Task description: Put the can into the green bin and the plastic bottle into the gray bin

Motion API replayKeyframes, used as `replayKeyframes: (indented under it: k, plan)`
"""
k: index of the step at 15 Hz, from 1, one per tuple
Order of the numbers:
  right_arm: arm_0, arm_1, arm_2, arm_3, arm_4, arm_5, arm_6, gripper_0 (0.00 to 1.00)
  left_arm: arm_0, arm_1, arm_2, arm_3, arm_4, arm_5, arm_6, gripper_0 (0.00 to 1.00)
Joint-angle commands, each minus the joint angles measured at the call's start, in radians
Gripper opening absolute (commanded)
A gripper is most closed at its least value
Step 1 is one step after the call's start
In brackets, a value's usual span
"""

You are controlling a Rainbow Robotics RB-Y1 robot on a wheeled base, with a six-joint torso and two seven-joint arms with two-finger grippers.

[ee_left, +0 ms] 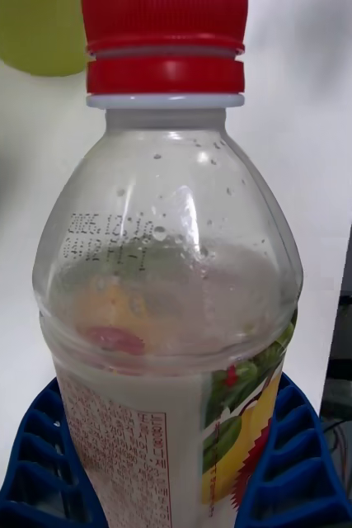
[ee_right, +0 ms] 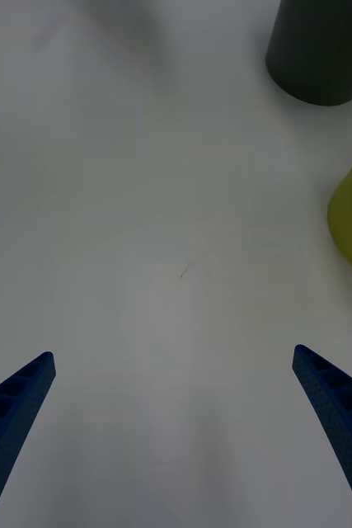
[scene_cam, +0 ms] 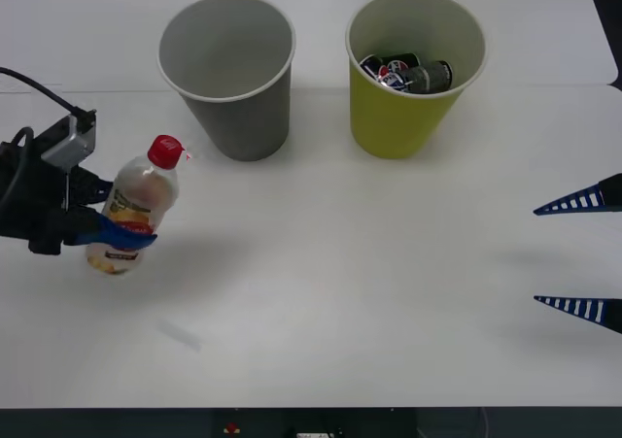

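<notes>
The left tool (scene_cam: 109, 226) grips the one bottle (scene_cam: 136, 208) low on its label, tilted above the surface (scene_cam: 340, 292), so the top-heavy bottle could swing or slip on the way to the gray bin (scene_cam: 229, 69) just ahead. The right tool (scene_cam: 580, 255) hangs open, well clear. I count two bins, with several cans (scene_cam: 408, 73) inside the green bin (scene_cam: 403, 108), too overlapped to number.

Small clear plastic bottle with a red screw cap (ee_left: 166, 272): a dot-printed date code on its shoulder, beginning "2025", the remainder not legible. Its yellow, red and green paper label (ee_left: 176, 454) carries fine red print, too small to read.
</notes>
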Motion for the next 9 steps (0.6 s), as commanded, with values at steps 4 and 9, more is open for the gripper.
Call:
replayKeyframes:
  k: [4, 9]
  plan:
    - [0.000, 0.000, 0.000, 0.000, 0.000, 0.000, 0.000, 1.00, 0.000, 0.118, 0.110, -0.080, -0.047, -0.001, 0.290, 0.00]
    - [0.000, 0.000, 0.000, 0.000, 0.000, 0.000, 0.000, 1.00, -0.107, 0.222, 0.176, -0.100, -0.051, -0.040, 0.452, 0.00]
